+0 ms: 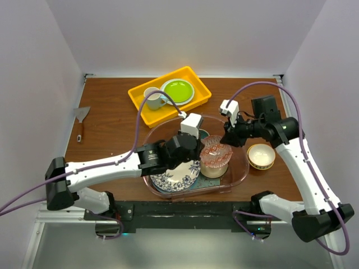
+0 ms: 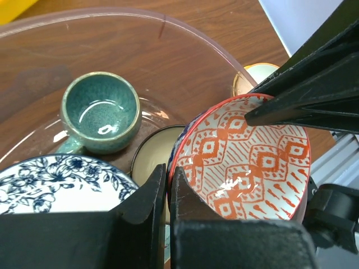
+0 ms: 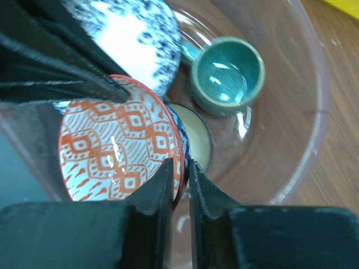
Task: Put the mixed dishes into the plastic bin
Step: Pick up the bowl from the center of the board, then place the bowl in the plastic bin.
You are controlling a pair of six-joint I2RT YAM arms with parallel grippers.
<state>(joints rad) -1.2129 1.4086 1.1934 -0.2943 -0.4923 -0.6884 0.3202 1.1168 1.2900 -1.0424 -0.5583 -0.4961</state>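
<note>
Still above the plastic bin [image 2: 112,12], toward its 3 o'clock side, the red-patterned bowl [image 1: 216,150] is pinched at the rim by your left hand [image 2: 169,176] at 9 o'clock and your right hand [image 3: 185,168] at 2 o'clock. This looks like a hand-over: next, open the right, set the bowl down with the left, lift clear, then fetch the tan bowl [image 1: 261,156] on the desk [image 1: 112,129] at the bin's 3 o'clock.

1. Peeking from under the red-patterned bowl [image 2: 247,162]: a cream round thing [image 2: 150,159], just a sliver, no telling what it is.
2. Left of the bowl, the blue-floral plate [image 2: 50,182] runs off the edge and under the black left hand [image 2: 169,171].
3. Beyond the bowl, the tan bowl [image 2: 255,75], mostly blocked by the right hand [image 2: 249,116].
4. Right wrist view: plate beside the bowl, all blur.
</note>
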